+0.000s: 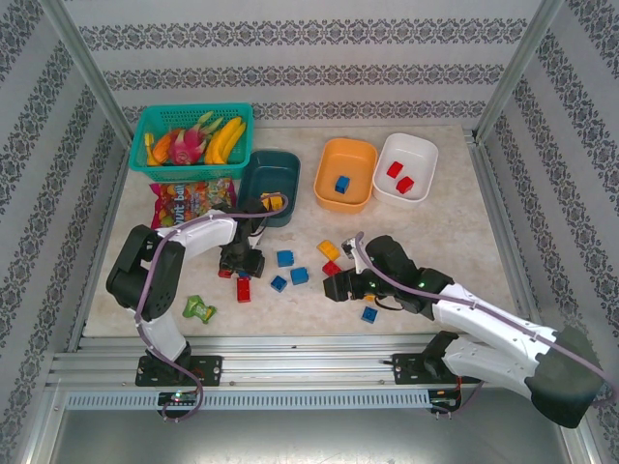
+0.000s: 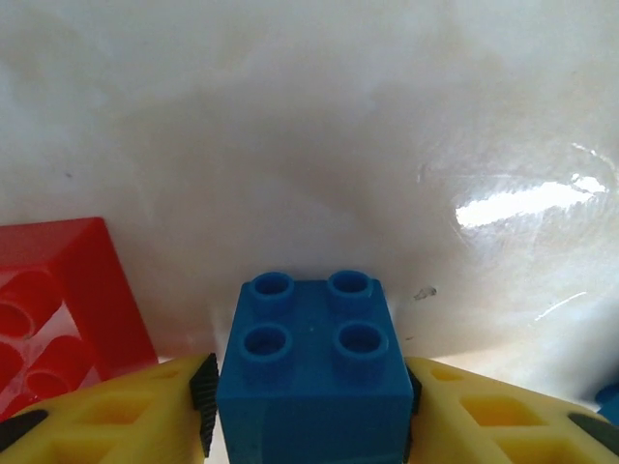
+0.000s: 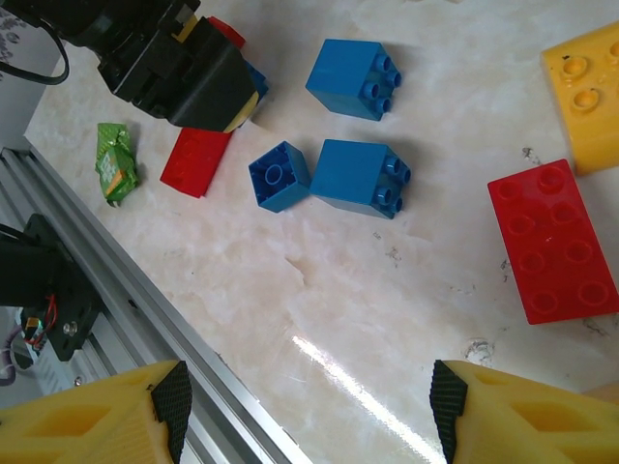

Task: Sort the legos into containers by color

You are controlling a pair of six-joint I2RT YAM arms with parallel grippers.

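Blue brick (image 2: 309, 338) on the worktop (image 2: 290, 145), near left, left hand (image 1: 241, 263) pinching its two flat sides between the pads. This looks like a square hold for carrying it to the far orange tub (image 1: 350, 159), which holds blue. The right hand (image 3: 311, 411) is spread and empty above loose bricks (image 3: 358, 174).

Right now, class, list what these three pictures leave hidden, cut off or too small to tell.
- Left wrist view: red brick cut by the left edge; length unknown.
- Left wrist view: blue brick runs under the bottom edge; lifted or resting, unclear.
- Right wrist view: yellow brick cut by the right edge.
- Top view: left gripper covers that blue brick.
- Top view: green wrapper print too small to read.
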